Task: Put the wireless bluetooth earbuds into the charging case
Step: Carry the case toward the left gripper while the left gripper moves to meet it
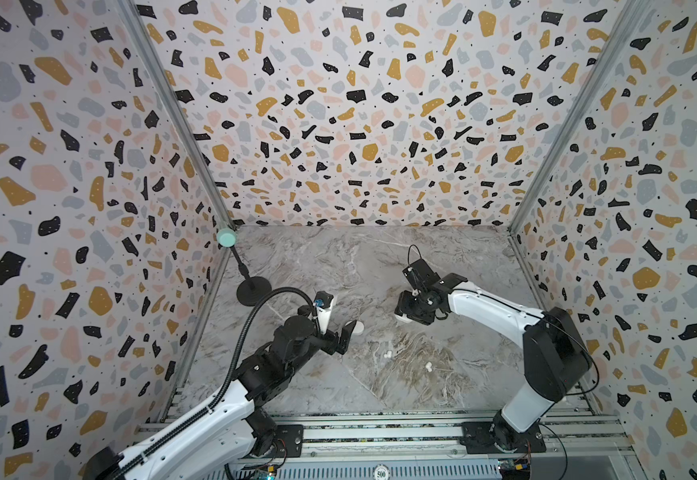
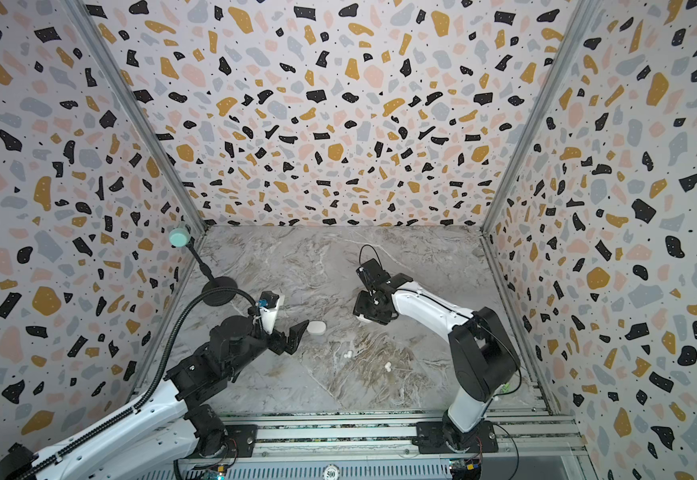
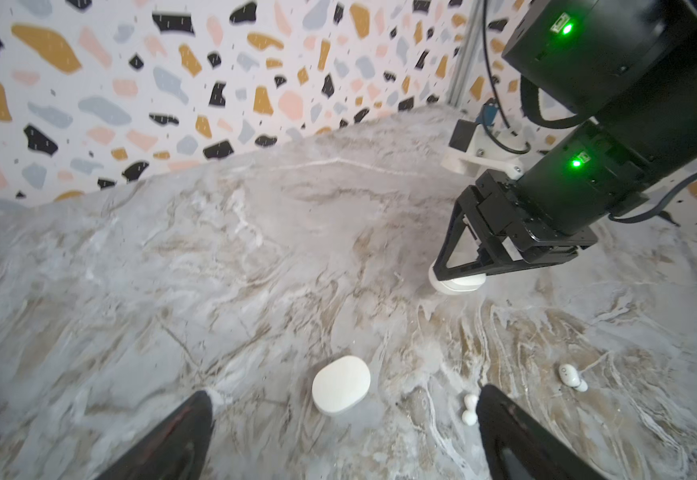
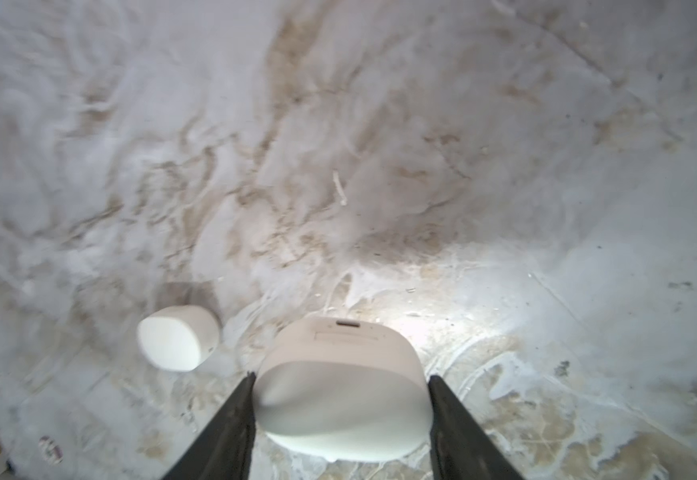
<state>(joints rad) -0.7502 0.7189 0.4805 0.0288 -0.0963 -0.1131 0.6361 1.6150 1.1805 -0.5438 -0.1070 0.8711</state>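
Landmark: second case (image 3: 340, 384), lying loose and flat on table (image 1: 338, 266).

Left arm: stretched low from base, forearm diagonal, wrist pitched down. Left hand (image 2: 292, 337) spread fully wide, holding nothing, just beside second case on its near-left side.

Right arm: upper link upright, elbow sharply bent, forearm reaching inward, wrist turned down. Right hand (image 4: 341, 377) part closed, fingers clamping charging case (image 4: 338, 345) across its width, low at table, right of second case and apart from it.

Earbuds (image 1: 388, 354): two small clusters loose on table, front-right of second case, outside both cases.
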